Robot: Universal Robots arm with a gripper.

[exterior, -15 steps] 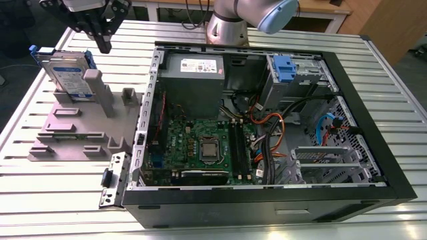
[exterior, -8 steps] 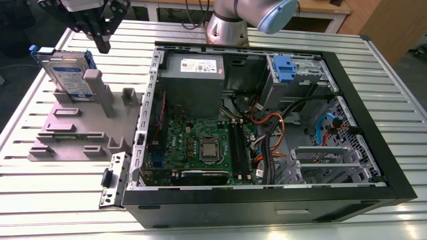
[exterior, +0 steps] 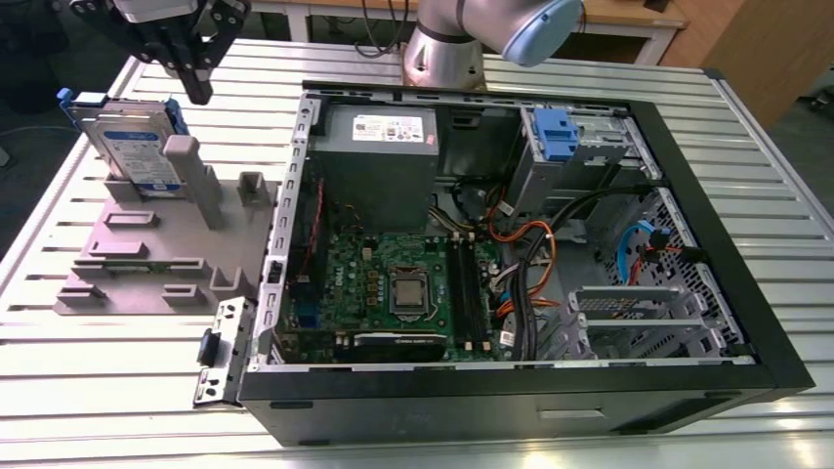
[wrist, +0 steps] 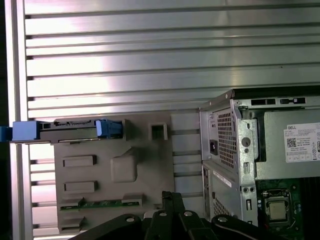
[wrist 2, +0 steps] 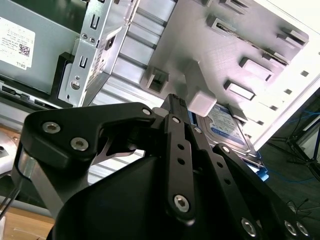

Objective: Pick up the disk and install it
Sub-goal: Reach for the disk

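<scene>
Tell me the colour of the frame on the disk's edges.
Blue frame on the disk; clearest in the first wrist view.

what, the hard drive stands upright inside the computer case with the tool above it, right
No: the exterior view shows the hard drive upright in the grey stand beside the computer case, not inside it. The tool is above it.

The disk (exterior: 137, 147), a flat rectangular silver hard drive, is marked by a white-and-blue label and edged in blue plastic. The moulded plastic holder (exterior: 137, 254) is shown in pale grey, and the ribbed aluminium table (exterior: 117, 391) in striped silver. The open metal computer case (exterior: 521, 401) is framed in black, its rectangular motherboard (exterior: 378, 274) coloured green and crossed by thin orange cables (exterior: 534, 234).
</scene>
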